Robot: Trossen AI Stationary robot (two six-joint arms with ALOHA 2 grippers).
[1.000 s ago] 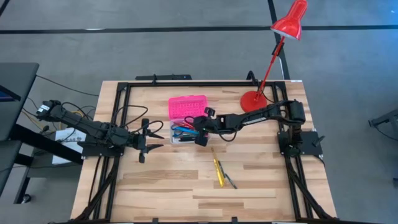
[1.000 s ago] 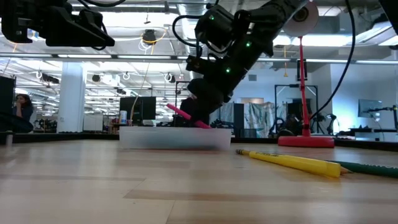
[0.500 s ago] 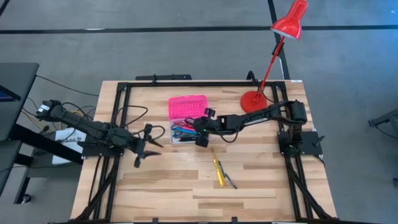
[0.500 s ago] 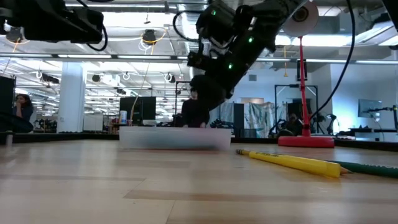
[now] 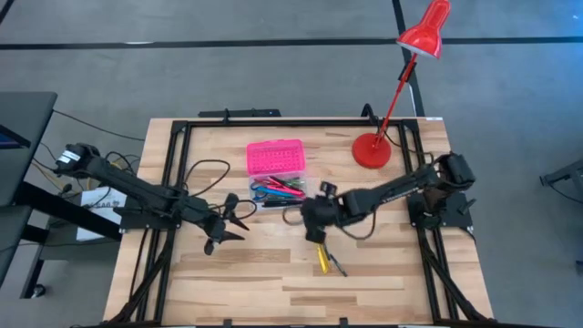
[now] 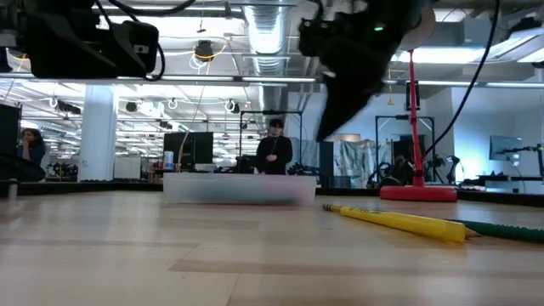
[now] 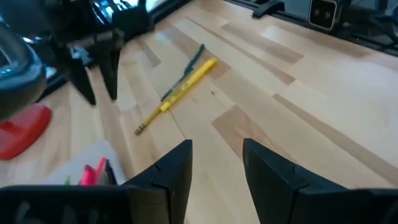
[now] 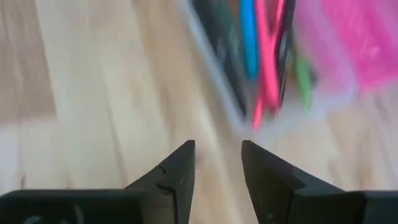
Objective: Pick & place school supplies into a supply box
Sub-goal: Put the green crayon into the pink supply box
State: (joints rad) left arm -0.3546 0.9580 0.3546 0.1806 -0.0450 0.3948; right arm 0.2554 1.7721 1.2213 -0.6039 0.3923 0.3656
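Two pens (image 5: 320, 253) lie lengthwise toward the supply box (image 5: 276, 173).

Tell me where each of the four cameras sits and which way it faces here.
High view: overhead, straight down; both arms, the supply box, the red lamp.
Low view: at table height, level across; the yellow pencil, a dark arm overhead.
Left wrist view: behind the left tool, open, toward the pencil.
Right wrist view: behind the right tool, open, toward the box.
Shared: high, low and left wrist views all show the pencil.
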